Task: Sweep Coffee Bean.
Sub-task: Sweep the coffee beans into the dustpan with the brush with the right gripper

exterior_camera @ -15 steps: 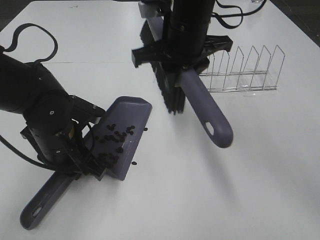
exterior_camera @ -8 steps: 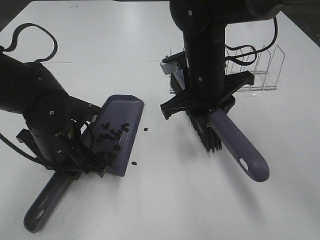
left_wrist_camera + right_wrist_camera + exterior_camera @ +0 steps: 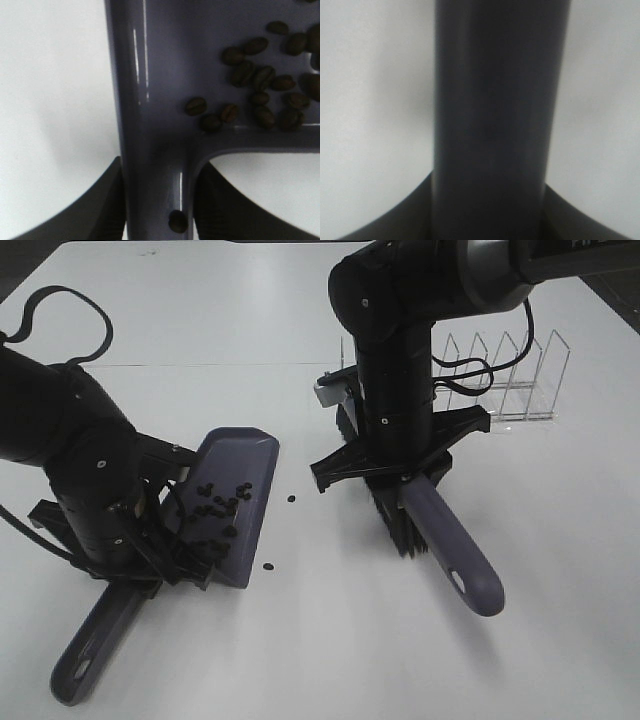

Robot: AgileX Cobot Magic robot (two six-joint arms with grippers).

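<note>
A purple-grey dustpan [image 3: 238, 502] lies on the white table [image 3: 330, 640], with several coffee beans [image 3: 214, 512] in it; they also show in the left wrist view [image 3: 260, 92]. My left gripper [image 3: 150, 565] is shut on the dustpan's handle [image 3: 155, 165]. Two loose coffee beans lie on the table, one [image 3: 291, 499] beside the pan's mouth and one [image 3: 268, 565] nearer the front. My right gripper [image 3: 392, 472] is shut on a purple-handled brush [image 3: 445, 550], whose black bristles [image 3: 392, 525] stand to the right of the loose beans. The right wrist view shows only the brush handle [image 3: 492, 120].
A clear wire rack [image 3: 500, 390] stands behind the right arm at the back right. Black cables [image 3: 60, 320] loop by the left arm. The table's far edge runs along the top of the view.
My right arm has swung the brush forward from the back, then slightly left toward the loose beans. The dustpan has edged left with my left arm.
</note>
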